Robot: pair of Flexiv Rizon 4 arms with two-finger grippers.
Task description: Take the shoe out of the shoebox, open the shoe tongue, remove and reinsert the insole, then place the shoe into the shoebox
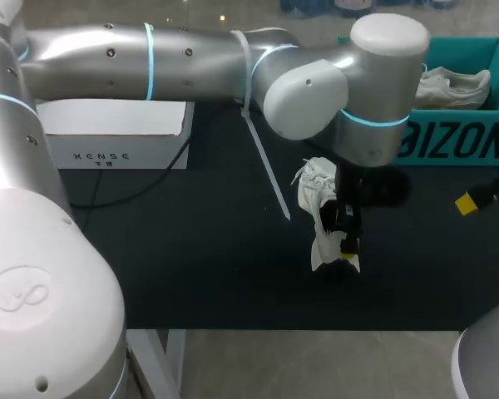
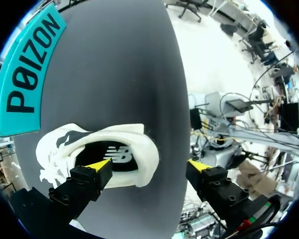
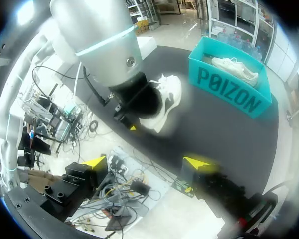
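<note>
Black tabletop point(image 1: 191, 266) holds the white sneaker point(image 1: 318, 208), near the teal shoebox point(image 1: 457, 145). I have my left gripper point(image 2: 148, 165) spread wide, one fingertip over the sneaker's opening. My right gripper point(image 3: 145, 162) hangs spread too.

The left gripper point(image 1: 347, 241) is down against a white shoe point(image 1: 312, 195) mid-table; a second shoe point(image 1: 453, 87) lies in the teal shoebox point(image 1: 457, 141).

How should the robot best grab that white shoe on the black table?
Probably by the thin side wall of its opening, from above: the white shoe turns its mouth toward the left gripper, so one finger can go inside, one outside.
</note>
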